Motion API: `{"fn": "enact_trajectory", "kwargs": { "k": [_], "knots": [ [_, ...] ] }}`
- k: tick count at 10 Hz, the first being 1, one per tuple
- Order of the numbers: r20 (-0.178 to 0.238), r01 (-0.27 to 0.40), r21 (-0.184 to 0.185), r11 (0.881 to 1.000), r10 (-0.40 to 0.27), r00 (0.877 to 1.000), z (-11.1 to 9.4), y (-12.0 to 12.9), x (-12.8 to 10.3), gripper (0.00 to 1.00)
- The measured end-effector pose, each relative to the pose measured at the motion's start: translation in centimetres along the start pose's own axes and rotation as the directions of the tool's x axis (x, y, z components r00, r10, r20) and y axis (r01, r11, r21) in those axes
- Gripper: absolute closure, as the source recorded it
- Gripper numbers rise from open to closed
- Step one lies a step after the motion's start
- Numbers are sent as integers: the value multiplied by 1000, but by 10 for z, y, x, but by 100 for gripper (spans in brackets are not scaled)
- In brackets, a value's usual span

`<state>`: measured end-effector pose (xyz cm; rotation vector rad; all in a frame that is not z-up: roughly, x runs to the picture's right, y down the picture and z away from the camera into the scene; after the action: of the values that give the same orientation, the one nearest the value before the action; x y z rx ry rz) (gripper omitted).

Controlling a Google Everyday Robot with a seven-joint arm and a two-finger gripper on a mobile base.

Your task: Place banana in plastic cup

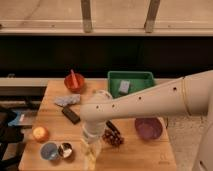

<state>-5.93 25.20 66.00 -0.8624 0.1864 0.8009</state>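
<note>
Camera view: gripper [91, 149] at bench front edge, closing by the banana [92, 159]; blue cup [49, 150] near, to its left.

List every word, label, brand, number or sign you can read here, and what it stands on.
No readable text anywhere.
Dark packet and crumpled wrapper on the table: any print is too blurred to read.
The tool, near the table's front edge by the banana, right of the plastic cup: no marking shows.
</note>
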Motion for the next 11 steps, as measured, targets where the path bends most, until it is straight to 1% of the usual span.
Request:
{"fn": "enact_trajectory", "kwargs": {
  "k": [2,3,4,5,6,9,11],
  "knots": [
    [-1,-5,9,1000,5,1000,-1,0,2,77],
    [-1,-6,12,1000,6,1000,-2,0,3,89],
    [3,-9,12,1000,9,1000,-3,-1,3,96],
    [9,-13,15,1000,13,1000,-4,-2,4,100],
    [19,-19,20,1000,19,1000,-8,-5,4,100],
    [74,-46,69,997,41,996,-40,-25,-2,100],
    [100,-36,97,995,26,995,-56,-29,-14,100]
  ]
}}
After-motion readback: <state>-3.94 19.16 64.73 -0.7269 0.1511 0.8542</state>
